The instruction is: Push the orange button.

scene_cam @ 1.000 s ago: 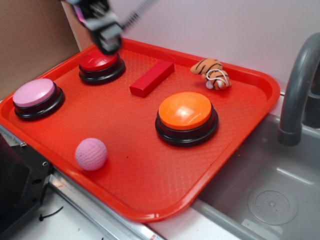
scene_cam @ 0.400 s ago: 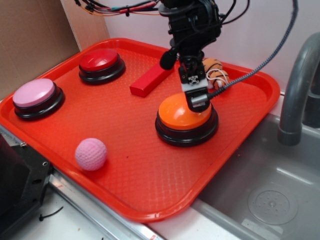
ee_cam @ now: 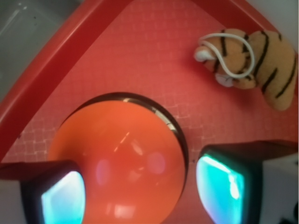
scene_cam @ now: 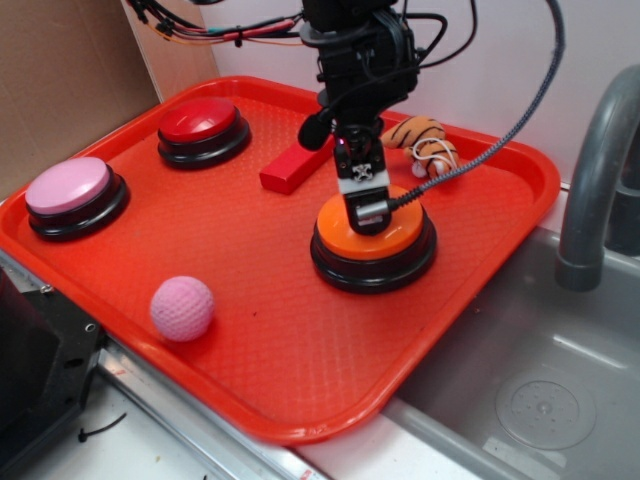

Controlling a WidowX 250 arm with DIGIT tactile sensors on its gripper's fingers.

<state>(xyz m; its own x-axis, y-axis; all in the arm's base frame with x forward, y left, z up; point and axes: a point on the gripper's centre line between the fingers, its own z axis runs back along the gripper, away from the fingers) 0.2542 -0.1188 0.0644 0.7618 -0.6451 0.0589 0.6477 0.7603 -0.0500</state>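
One orange button (scene_cam: pixel 385 235) sits right of centre on the red tray (scene_cam: pixel 280 350), with the gripper (scene_cam: pixel 365 212) down on its cap; in the wrist view the fingers (ee_cam: pixel 63 198) stand apart, either side of the dome, released. At its 12 o'clock lies a striped tiger toy (scene_cam: pixel 425 145); at 10 o'clock, a red block (scene_cam: pixel 290 165).

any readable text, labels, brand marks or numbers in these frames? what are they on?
No readable text in either view.
The gripper carries a small white patch with dark marks: too small and blurred to read.
The orange button, red button, pink button, pink ball, red block, tiger toy and tray: no markings visible.
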